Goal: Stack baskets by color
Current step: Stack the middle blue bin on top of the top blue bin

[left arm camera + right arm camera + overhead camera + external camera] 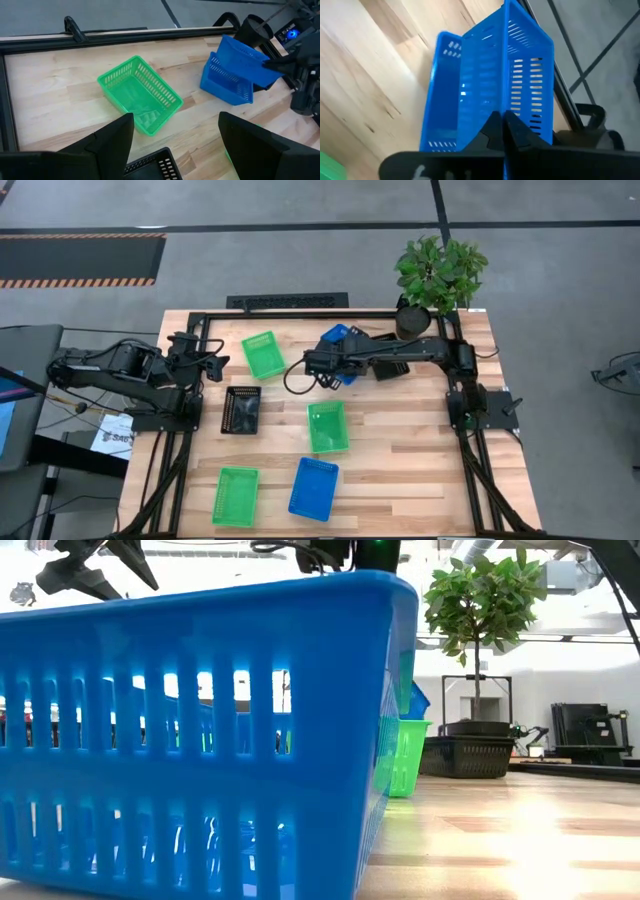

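My right gripper (pixel 332 356) is shut on a blue basket (pixel 247 57) at the far middle of the table. That basket is tilted steeply, and its lower end sits in a second blue basket (pixel 225 85). A third blue basket (pixel 314 487) lies near the front edge. Green baskets lie at the far left (pixel 263 352), the middle (pixel 327 427) and the near left (pixel 235 495). A black basket (pixel 241 410) sits left of centre. My left gripper (pixel 175 150) hangs open over the table's left side, touching nothing. My right gripper pinches the top edge of one wall (pixel 506 100) of the blue basket, one finger on each face of the wall. The fingers slant down from the table's right side. The basket stands tilted on edge, its lower end resting in the second blue basket (pixel 445 105).
A potted plant (pixel 438 272) in a black pot (pixel 411 320) stands at the far right corner. Something black (pixel 396 369) lies partly hidden under my right arm. A black frame rail (pixel 125 36) runs along the far edge. Bare wood lies at the near right.
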